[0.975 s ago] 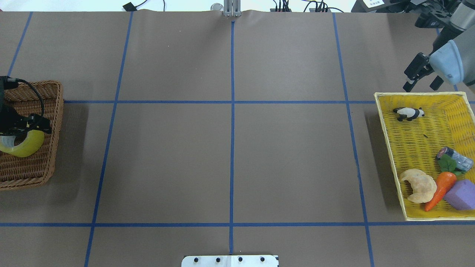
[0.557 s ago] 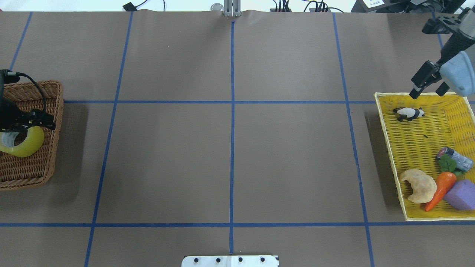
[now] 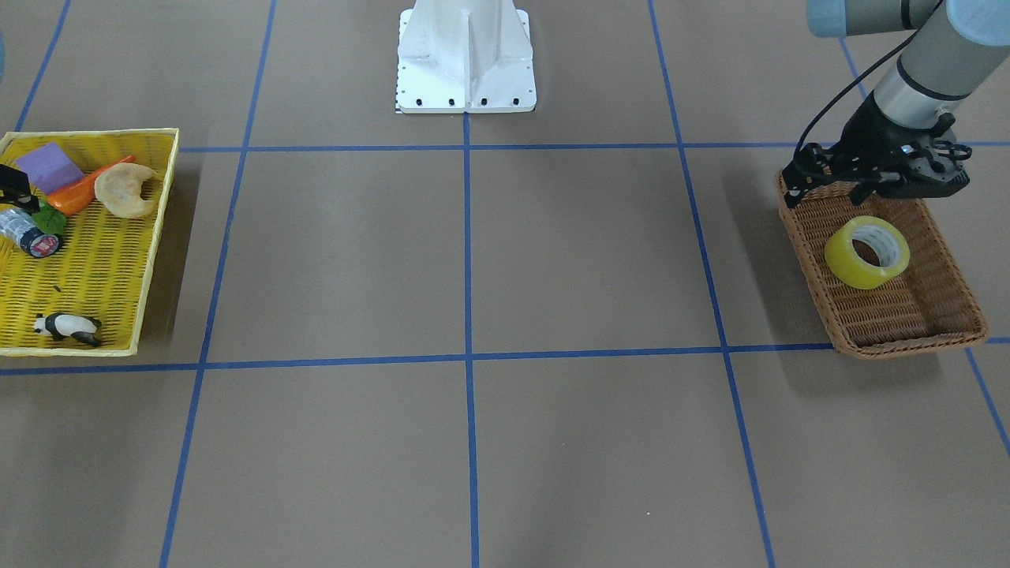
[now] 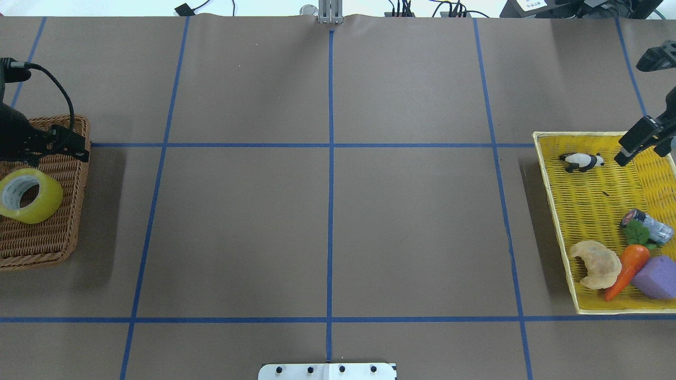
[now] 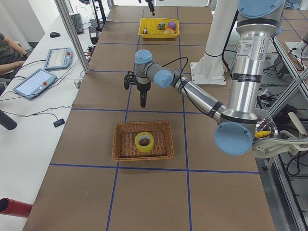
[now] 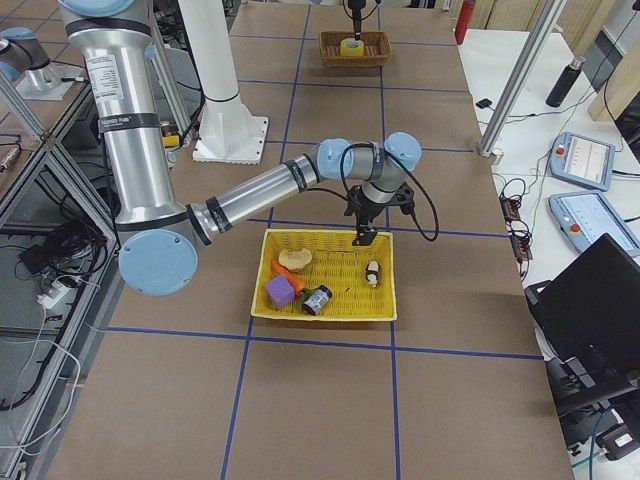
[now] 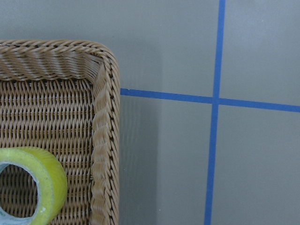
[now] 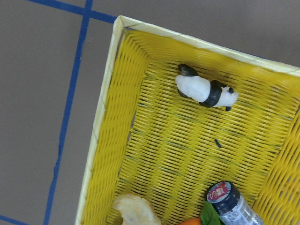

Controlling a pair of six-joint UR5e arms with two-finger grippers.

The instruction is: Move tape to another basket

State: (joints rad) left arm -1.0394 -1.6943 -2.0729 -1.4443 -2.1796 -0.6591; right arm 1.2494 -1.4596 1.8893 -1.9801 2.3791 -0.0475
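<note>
A brown paper-covered table marked with blue tape lines holds two baskets at opposite ends. At the robot's left end sits a brown wicker basket. Inside it lies the roll of yellow tape, tilted so its white core faces up, resting on the basket floor near the middle. The left gripper hangs above the basket's end nearest the robot, clear of the tape and holding nothing; its fingers are wide apart. The left wrist view shows only a basket corner, part of the tape and the bare table.

At the robot's right end sits a flat yellow mesh basket. It holds a small panda figure, a small bottle, a croissant, a toy carrot and a purple block. The right gripper hovers over the far end of this basket, near the panda, with its fingers wide apart and nothing between them.
</note>
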